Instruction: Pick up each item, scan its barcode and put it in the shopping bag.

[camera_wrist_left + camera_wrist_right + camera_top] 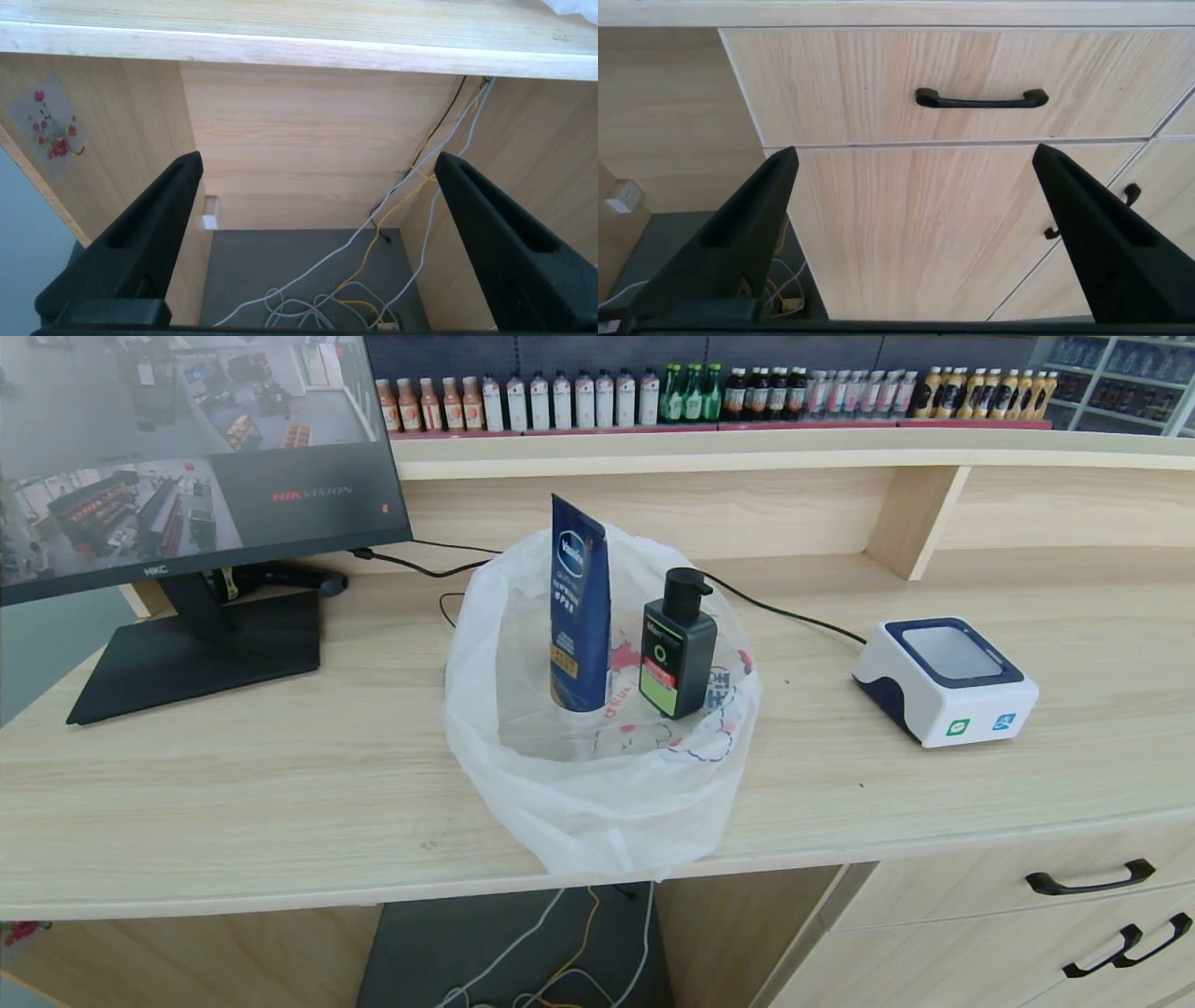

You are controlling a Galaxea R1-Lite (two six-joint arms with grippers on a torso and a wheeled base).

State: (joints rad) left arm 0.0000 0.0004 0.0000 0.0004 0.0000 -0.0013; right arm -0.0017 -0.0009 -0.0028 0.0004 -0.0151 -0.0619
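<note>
Your left gripper (318,163) and right gripper (915,154) hang wide and empty under the counter (280,775). The blue tube (579,607) and pump bottle (679,649) stand in the shopping bag (597,803), which seems to overhang the edge; snag it rising and they spill

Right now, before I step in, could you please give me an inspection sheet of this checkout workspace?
Surface: pale wooden counter, a few small dark specks.
Job's things: blue tube and pump bottle stand upright inside the white shopping bag; the scanner sits on the counter to the bag's right, apart from it.
Clutter: monitor on its stand at the left; a dark object behind the stand, kind unclear.
Grippers: left gripper open, below the counter edge; right gripper open, facing the drawers.
Cables: black cable runs from the scanner behind the bag; loose wires under the counter.
Surroundings: bottles shelved behind the counter.
</note>
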